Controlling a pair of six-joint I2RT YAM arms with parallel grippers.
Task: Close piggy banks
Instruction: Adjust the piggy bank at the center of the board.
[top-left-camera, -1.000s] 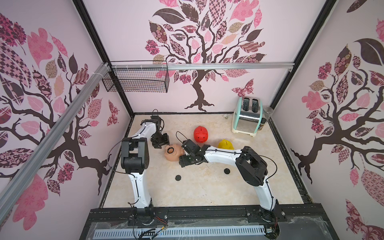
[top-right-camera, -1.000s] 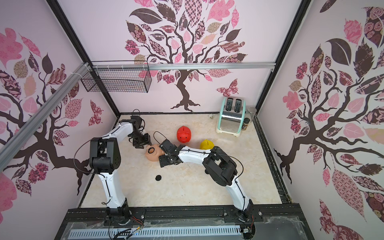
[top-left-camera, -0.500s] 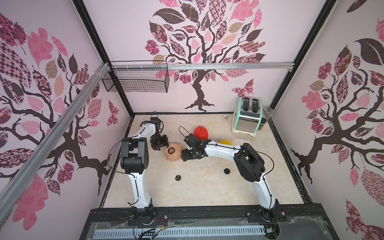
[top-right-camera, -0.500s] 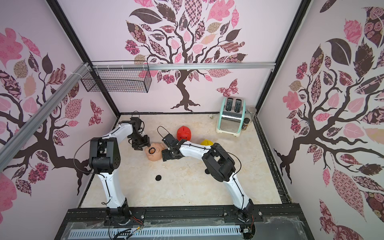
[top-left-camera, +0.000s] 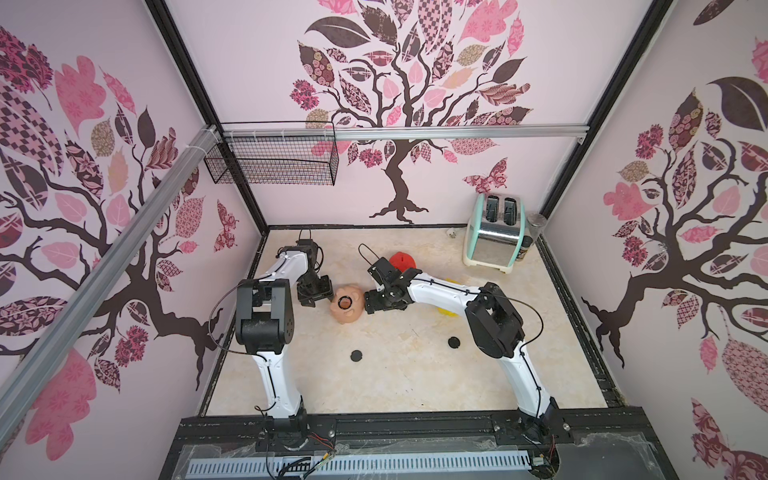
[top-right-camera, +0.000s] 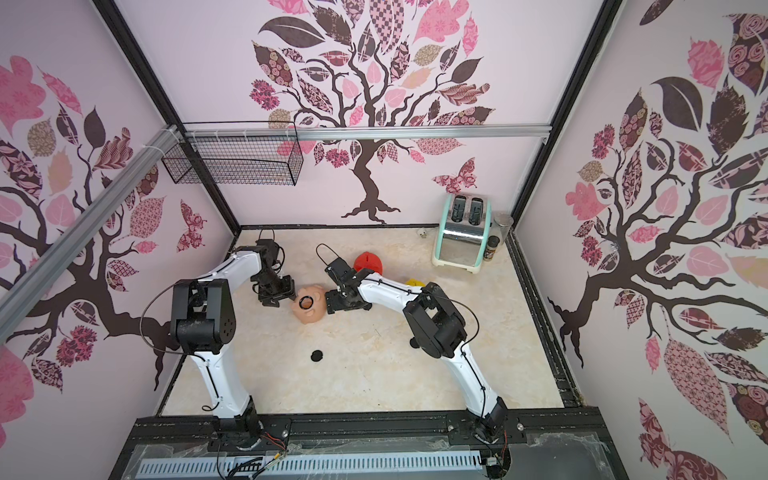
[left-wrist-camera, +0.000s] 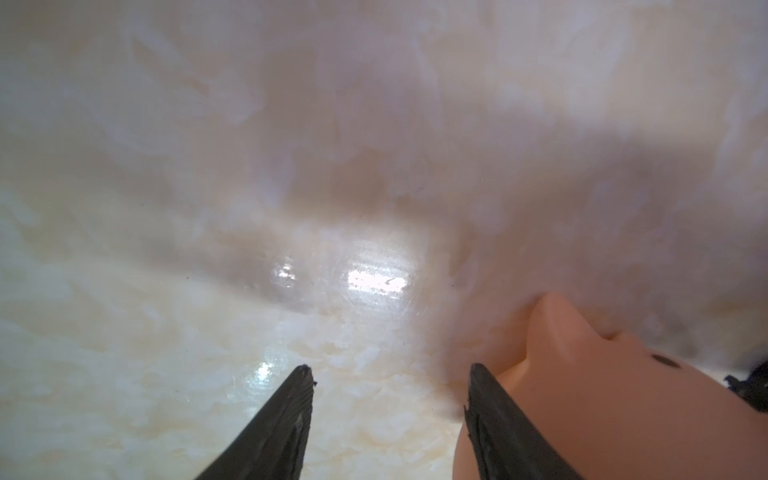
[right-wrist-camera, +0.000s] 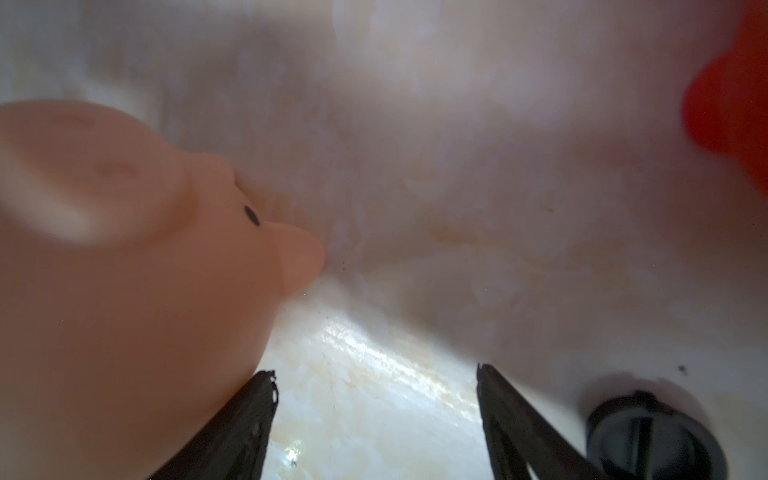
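The peach-pink piggy bank (top-left-camera: 348, 309) lies mid-table, its black-ringed round belly hole facing up. My left gripper (top-left-camera: 323, 296) stands open just left of it; in the left wrist view the pig (left-wrist-camera: 623, 411) touches the outside of one finger (left-wrist-camera: 498, 419), and only table shows between the jaws. My right gripper (top-left-camera: 371, 302) is open on the pig's right side, with the pig (right-wrist-camera: 124, 270) outside its finger (right-wrist-camera: 245, 419). The red piggy bank (top-left-camera: 402, 262) sits behind the right wrist. The yellow one (top-right-camera: 415, 282) is mostly hidden under the right arm.
Two black plug discs lie on the table nearer the front (top-left-camera: 356, 355) (top-left-camera: 454, 342); another plug (right-wrist-camera: 652, 432) lies beside the right gripper. A toaster (top-left-camera: 494, 237) stands at the back right. A wire basket (top-left-camera: 272, 164) hangs on the back-left rail.
The right arm has swung toward the back, now covering most of the yellow pig. The peach pig has shifted slightly. The left gripper has moved a little toward the front.
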